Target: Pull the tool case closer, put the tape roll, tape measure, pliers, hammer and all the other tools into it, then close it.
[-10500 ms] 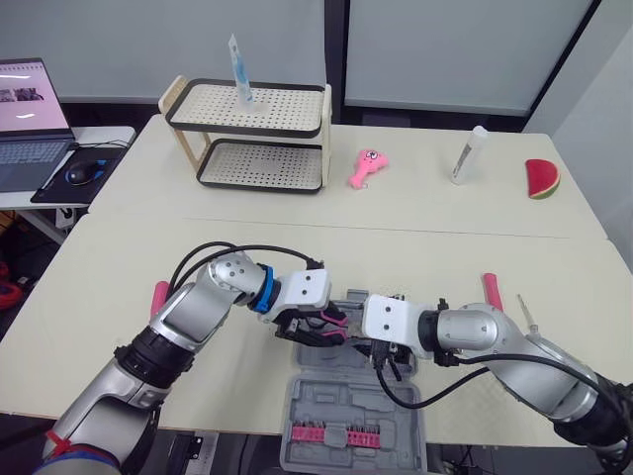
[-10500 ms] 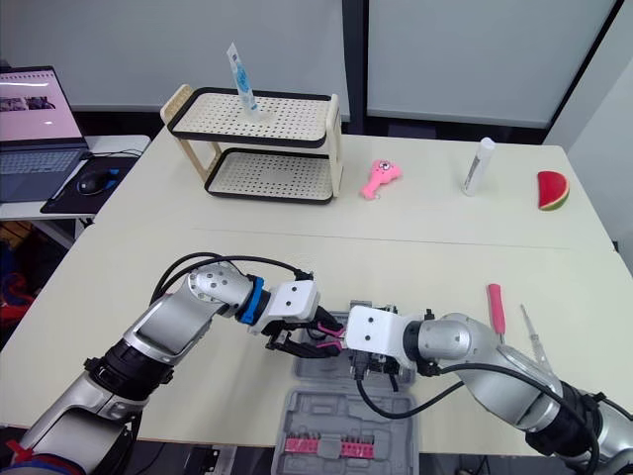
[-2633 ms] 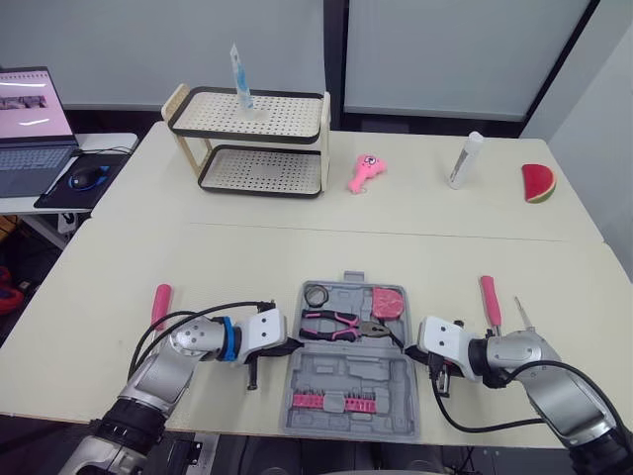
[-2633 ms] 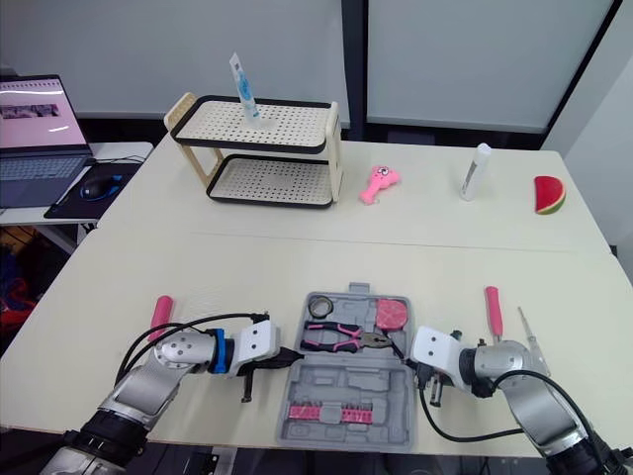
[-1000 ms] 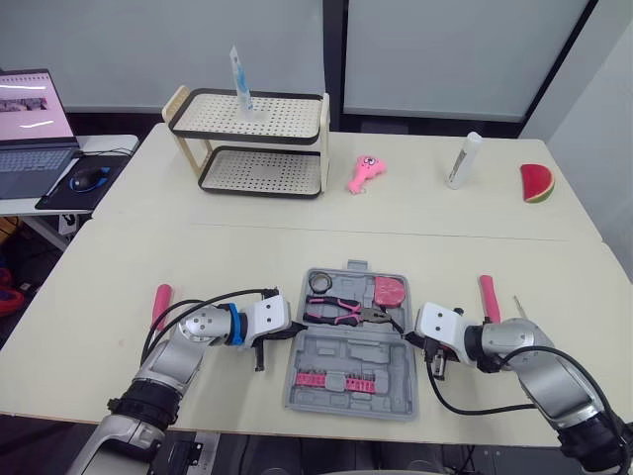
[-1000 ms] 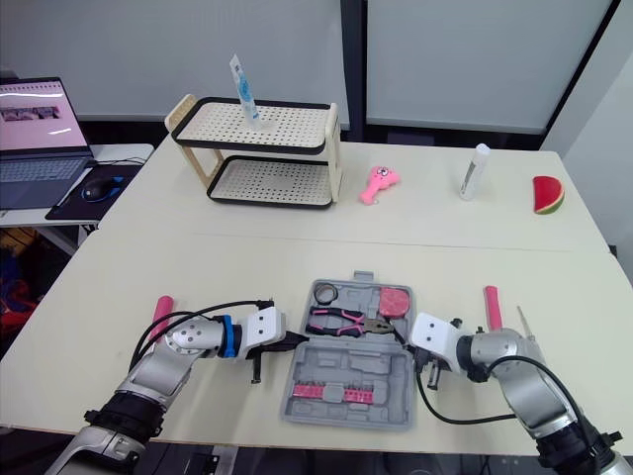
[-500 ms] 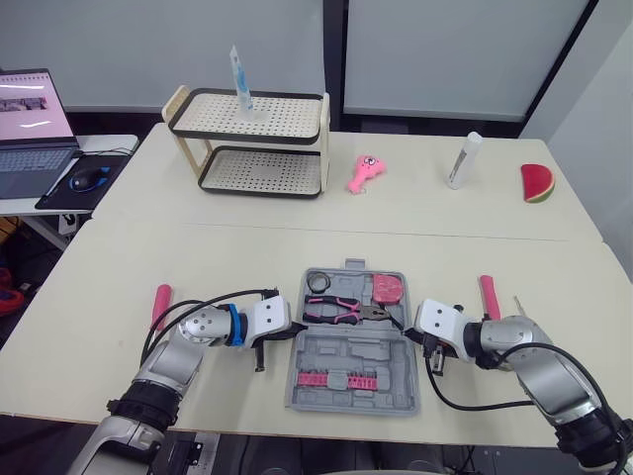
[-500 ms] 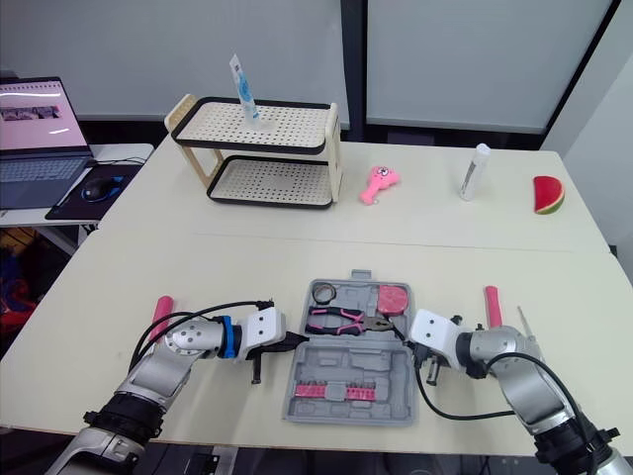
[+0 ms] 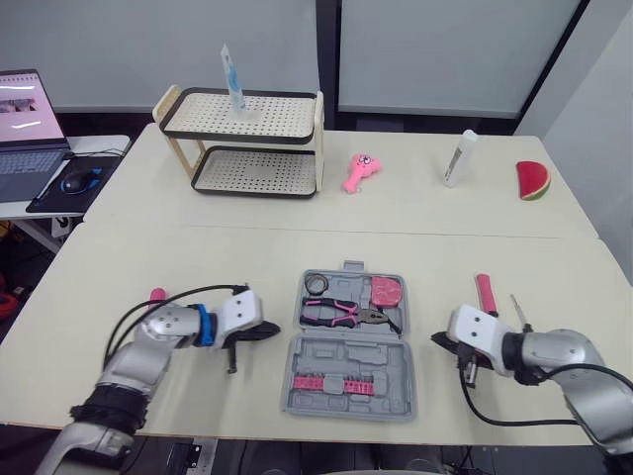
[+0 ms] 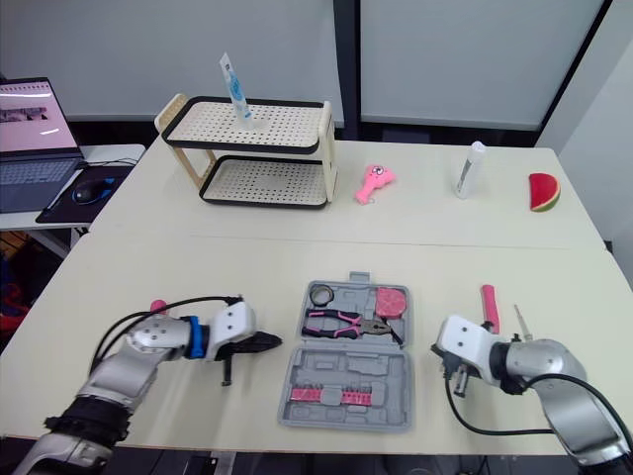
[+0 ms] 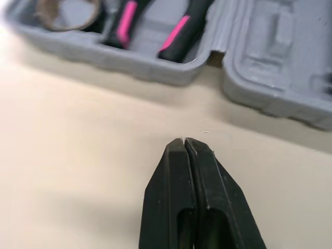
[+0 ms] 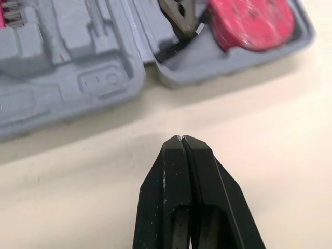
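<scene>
Tool case lies open and flat on the table. Its far half holds the tape roll, pliers and pink tape measure; its near half carries a row of pink bits.

Loose tools remain outside it. A pink-handled tool and a slim metal-tipped tool lie right of the case, and a pink handle shows to its left, partly hidden by the arm. Whether that is the hammer I cannot tell.

The left gripper rests just left of the case with its fingers pressed together and nothing between them. The right gripper sits just right of the case, likewise closed and empty.

The case looks like rigid moulded plastic, fairly light, and likely to slide easily on the smooth top. Its side walls or the near half's front rim seem the best purchase for closing. The loose tools are stiff and slender, best pinched across their pink handles.
</scene>
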Tool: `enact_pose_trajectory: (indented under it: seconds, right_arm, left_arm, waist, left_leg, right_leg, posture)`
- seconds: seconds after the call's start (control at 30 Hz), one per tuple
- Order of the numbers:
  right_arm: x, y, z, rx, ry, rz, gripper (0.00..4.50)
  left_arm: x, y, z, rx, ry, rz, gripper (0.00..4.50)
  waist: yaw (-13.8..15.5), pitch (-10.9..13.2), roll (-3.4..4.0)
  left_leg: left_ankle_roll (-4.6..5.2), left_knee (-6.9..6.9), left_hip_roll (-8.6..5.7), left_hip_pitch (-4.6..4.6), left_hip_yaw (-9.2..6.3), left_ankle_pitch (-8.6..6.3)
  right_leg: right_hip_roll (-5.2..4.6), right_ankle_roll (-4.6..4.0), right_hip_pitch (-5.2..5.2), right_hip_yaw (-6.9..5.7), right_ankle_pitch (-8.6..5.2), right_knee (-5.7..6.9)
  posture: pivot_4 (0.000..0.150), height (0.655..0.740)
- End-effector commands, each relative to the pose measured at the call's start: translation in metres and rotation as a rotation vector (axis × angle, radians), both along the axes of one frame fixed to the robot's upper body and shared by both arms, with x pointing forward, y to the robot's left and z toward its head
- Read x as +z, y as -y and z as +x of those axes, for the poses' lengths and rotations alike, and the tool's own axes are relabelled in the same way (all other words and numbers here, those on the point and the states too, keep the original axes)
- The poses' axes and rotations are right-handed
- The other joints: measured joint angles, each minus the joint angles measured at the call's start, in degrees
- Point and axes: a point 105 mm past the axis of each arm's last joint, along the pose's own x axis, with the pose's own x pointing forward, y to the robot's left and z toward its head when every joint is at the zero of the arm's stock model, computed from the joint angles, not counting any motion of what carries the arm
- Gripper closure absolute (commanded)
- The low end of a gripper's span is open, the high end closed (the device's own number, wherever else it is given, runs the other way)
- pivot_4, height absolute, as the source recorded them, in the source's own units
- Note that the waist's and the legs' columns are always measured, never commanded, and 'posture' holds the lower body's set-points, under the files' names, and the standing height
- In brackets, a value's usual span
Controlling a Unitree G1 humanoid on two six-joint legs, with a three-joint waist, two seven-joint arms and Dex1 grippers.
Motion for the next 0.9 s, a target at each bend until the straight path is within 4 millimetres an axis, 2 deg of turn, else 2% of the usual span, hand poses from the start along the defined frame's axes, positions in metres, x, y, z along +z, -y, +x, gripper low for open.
enact_pose_trajectory:
  seconds: [0.03,0.17,0.2,0.23,0.33,0.47,0.6,0.7,0.8,0.9]
  right_arm:
    - [0.033,0.011,-0.002,-0.034,0.099,0.032,4.50]
    - [0.049,0.051,-0.013,-0.167,0.117,0.010,4.50]
    - [0.052,0.061,-0.016,-0.204,0.117,0.007,4.50]
    - [0.054,0.072,-0.020,-0.246,0.119,0.003,4.50]
    - [0.057,0.104,-0.041,-0.360,0.095,-0.012,3.93]
    - [0.053,0.126,-0.062,-0.441,0.058,-0.011,3.10]
    - [0.048,0.143,-0.082,-0.509,0.010,-0.004,2.27]
    - [0.045,0.152,-0.092,-0.544,-0.017,-0.001,1.67]
    - [0.043,0.158,-0.096,-0.552,-0.031,-0.010,1.00]
    - [0.043,0.159,-0.094,-0.554,-0.027,-0.007,0.02]
  left_arm:
    - [0.032,-0.015,-0.003,0.065,0.051,-0.090,4.49]
    - [0.052,-0.055,-0.018,0.234,-0.004,-0.135,4.49]
    - [0.056,-0.065,-0.022,0.275,-0.016,-0.142,4.32]
    - [0.059,-0.078,-0.026,0.329,-0.022,-0.148,4.13]
    - [0.063,-0.124,-0.039,0.529,-0.018,-0.152,3.35]
    - [0.054,-0.158,-0.065,0.710,-0.071,-0.170,2.17]
    - [0.043,-0.183,-0.091,0.859,-0.116,-0.183,0.92]
    - [0.038,-0.193,-0.099,0.936,-0.131,-0.198,0.02]
    - [0.034,-0.200,-0.106,0.992,-0.144,-0.209,0.00]
    - [0.029,-0.206,-0.112,1.034,-0.154,-0.219,0.00]
  waist:
    - [0.11,0.00,0.00]
    - [0.15,0.00,-0.02]
    - [0.15,0.00,-0.02]
    - [0.17,0.00,-0.02]
    - [0.18,0.00,-0.03]
    - [0.15,-0.01,-0.06]
    - [0.11,-0.03,-0.11]
    - [0.07,-0.07,-0.19]
    - [0.09,-0.16,-0.33]
    - [0.09,-0.19,-0.40]
  left_leg:
    - [0.00,0.01,0.00,-0.01,0.00,0.00]
    - [0.00,0.01,0.02,0.02,0.01,0.00]
    - [0.00,0.00,0.03,0.03,0.01,0.00]
    - [0.00,0.00,0.02,0.05,0.03,0.00]
    - [0.00,-0.02,0.02,0.06,0.05,0.00]
    - [-0.01,-0.04,0.02,0.09,0.10,-0.01]
    - [-0.02,-0.05,0.05,0.11,0.19,-0.01]
    - [-0.02,-0.05,0.06,0.15,0.20,-0.01]
    - [-0.03,-0.04,0.06,0.15,0.21,0.00]
    - [-0.03,-0.05,0.06,0.17,0.22,0.00]
  right_leg:
    - [-0.02,0.01,0.01,0.00,0.00,0.00]
    - [-0.03,0.00,0.05,-0.02,-0.01,0.00]
    - [-0.02,0.00,0.06,-0.03,-0.01,-0.01]
    - [-0.02,0.00,0.07,-0.02,-0.01,-0.01]
    - [-0.04,-0.01,0.09,-0.01,-0.01,-0.02]
    - [-0.03,-0.04,0.09,0.01,-0.04,-0.04]
    - [-0.04,-0.07,0.07,0.09,-0.09,-0.07]
    - [-0.04,-0.06,0.06,0.09,-0.19,-0.07]
    - [-0.05,-0.15,0.07,0.12,-0.28,-0.07]
    - [-0.06,-0.17,0.06,0.12,-0.29,-0.08]
  posture:
    - [0.150,0.7350]
    - [0.150,0.7350]
    - [0.150,0.7350]
    - [0.150,0.7350]
    - [0.150,0.7350]
    - [0.150,0.7350]
    - [0.150,0.7350]
    - [0.150,0.7350]
    - [0.150,0.7350]
    - [0.150,0.7350]
